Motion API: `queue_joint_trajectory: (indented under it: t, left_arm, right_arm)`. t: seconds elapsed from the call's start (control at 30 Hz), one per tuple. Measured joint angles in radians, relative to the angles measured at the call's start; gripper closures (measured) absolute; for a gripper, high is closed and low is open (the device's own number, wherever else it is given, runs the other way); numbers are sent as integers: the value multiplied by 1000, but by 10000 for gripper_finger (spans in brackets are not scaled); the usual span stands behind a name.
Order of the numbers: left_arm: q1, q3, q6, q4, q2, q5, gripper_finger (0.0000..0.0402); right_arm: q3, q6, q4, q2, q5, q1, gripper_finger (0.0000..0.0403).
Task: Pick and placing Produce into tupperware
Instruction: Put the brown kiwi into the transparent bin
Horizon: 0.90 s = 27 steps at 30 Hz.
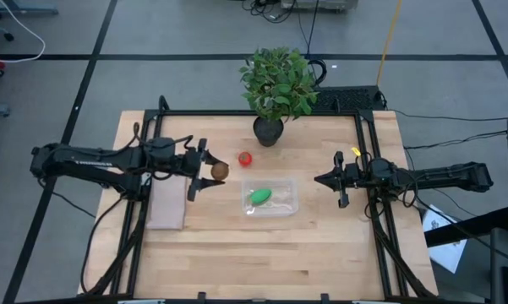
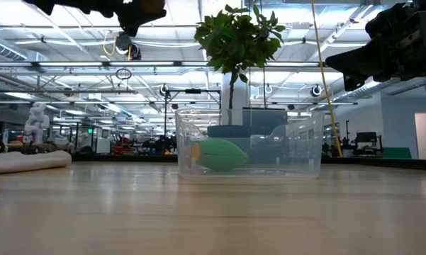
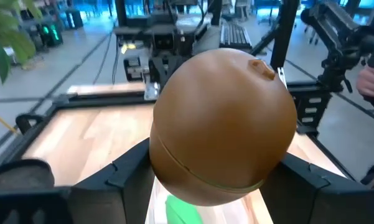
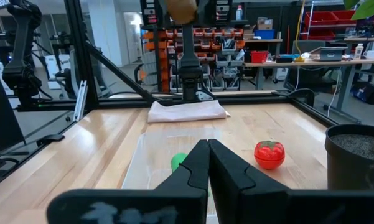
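A brown kiwi (image 3: 224, 124) hangs in the air over the table's left half, with my left gripper (image 1: 210, 170) shut on it. The clear tupperware (image 1: 289, 207) stands at the table's middle, and a bright green oblong piece (image 1: 260, 197) lies on its floor. A small red tomato (image 1: 245, 158) rests on the wood just beyond it, toward the far edge. My right gripper (image 1: 321, 179) hovers shut at the table's right, pointing at the tupperware (image 4: 150, 143). My left gripper pinches the kiwi's two opposite sides (image 3: 165, 171) between its two fingers (image 3: 127, 171). The fingers come in about level from the table's left. The kiwi is lifted well clear of the table, its stem end (image 3: 261, 67) turned up and away from the wrist.
A potted leafy plant (image 1: 277, 84) stands at the far middle edge, behind the tomato. A pale folded cloth (image 1: 167, 203) lies on the table under the left arm. Bare wood stretches along the near side, and a black frame (image 1: 368, 152) borders the table.
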Motion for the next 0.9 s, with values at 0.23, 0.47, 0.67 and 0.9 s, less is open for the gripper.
queue_joint_trajectory:
  t: [0.23, 0.47, 0.67, 0.9]
  left_arm:
    - [0, -74, -24, 56, -31, 9, 160]
    - [46, -147, -35, 92, -111, 9, 160]
    - [109, -185, -49, 67, -233, 54, 160]
    - [142, -237, -58, 13, -301, 95, 160]
  right_arm:
    - [0, 0, 0, 0, 0, 0, 403]
    - [0, 0, -1, 0, 0, 0, 403]
    - [0, 0, -5, 0, 0, 0, 403]
    - [0, -3, -5, 0, 0, 0, 403]
